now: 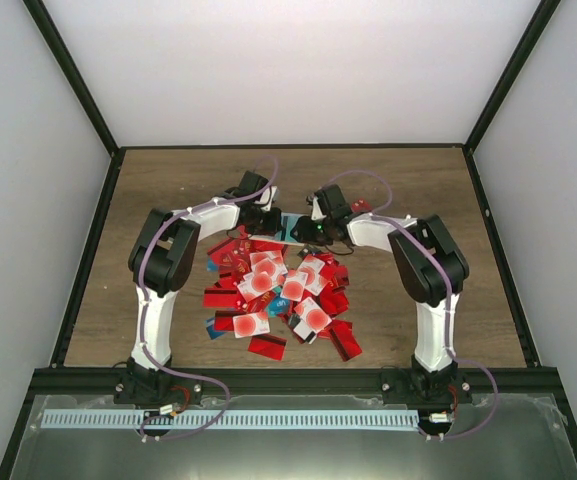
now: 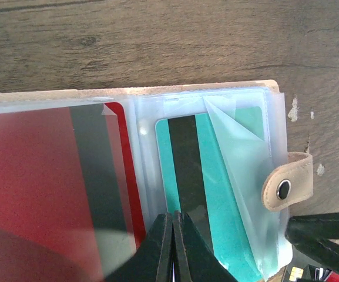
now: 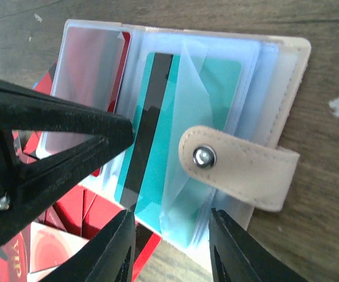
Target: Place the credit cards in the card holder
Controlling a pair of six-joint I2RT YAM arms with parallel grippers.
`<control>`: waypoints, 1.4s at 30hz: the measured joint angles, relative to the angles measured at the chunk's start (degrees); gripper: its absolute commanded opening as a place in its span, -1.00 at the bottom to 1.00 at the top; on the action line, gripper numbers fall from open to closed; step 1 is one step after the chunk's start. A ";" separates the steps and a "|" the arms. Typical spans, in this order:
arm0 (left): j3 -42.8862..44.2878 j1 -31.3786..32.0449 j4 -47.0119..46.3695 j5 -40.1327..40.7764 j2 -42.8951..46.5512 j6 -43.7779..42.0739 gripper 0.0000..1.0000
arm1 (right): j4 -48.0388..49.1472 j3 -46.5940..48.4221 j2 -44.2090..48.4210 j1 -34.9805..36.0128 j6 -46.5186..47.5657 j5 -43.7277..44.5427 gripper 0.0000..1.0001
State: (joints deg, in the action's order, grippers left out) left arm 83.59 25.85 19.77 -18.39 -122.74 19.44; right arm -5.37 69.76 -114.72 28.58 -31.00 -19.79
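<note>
The tan card holder [image 1: 293, 228] lies open at the back of the table, its clear sleeves up and its snap strap [image 3: 245, 170] to one side. A teal card [image 2: 216, 200] sits partway in one sleeve, and a red card [image 2: 34, 176] is in the sleeve beside it. My left gripper [image 2: 174, 216] is shut, with its tip on the teal card's black stripe. It does not clamp the card. My right gripper [image 3: 170, 218] is open, its jaws astride the near edge of the holder's sleeves. The loose credit cards [image 1: 278, 290] lie piled in front of the holder.
The pile of red, white and teal cards spreads over the table's middle, right up to the holder's near edge [image 3: 51, 235]. Bare wood [image 2: 157, 41] lies beyond the holder. Both arms meet over the holder, close together.
</note>
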 measured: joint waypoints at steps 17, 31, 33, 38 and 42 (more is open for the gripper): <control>0.00 0.02 -0.66 -1.05 -0.44 0.00 -0.92 | 0.66 -0.59 0.37 0.00 -1.49 -0.15 -0.26; -0.24 0.00 -1.36 -1.49 -0.55 0.04 -0.92 | 1.84 -0.48 -0.09 -0.83 -3.48 -3.19 -0.25; -0.37 0.00 -1.66 -1.64 -0.55 0.04 -0.92 | 2.54 -0.68 -0.09 -1.20 -4.02 -4.79 -0.25; -0.57 -0.02 -2.21 -1.86 -0.55 0.15 -0.92 | 3.96 -0.92 -0.09 -2.01 -4.85 -7.43 -0.26; -0.57 -0.11 -2.25 -2.03 -0.55 0.37 -0.92 | 4.13 -0.92 -0.09 -2.12 -4.85 -7.98 -0.26</control>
State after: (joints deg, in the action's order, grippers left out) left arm 83.02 25.74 17.52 -20.43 -123.28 19.81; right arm -1.23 68.84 -114.80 26.46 -35.86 -27.77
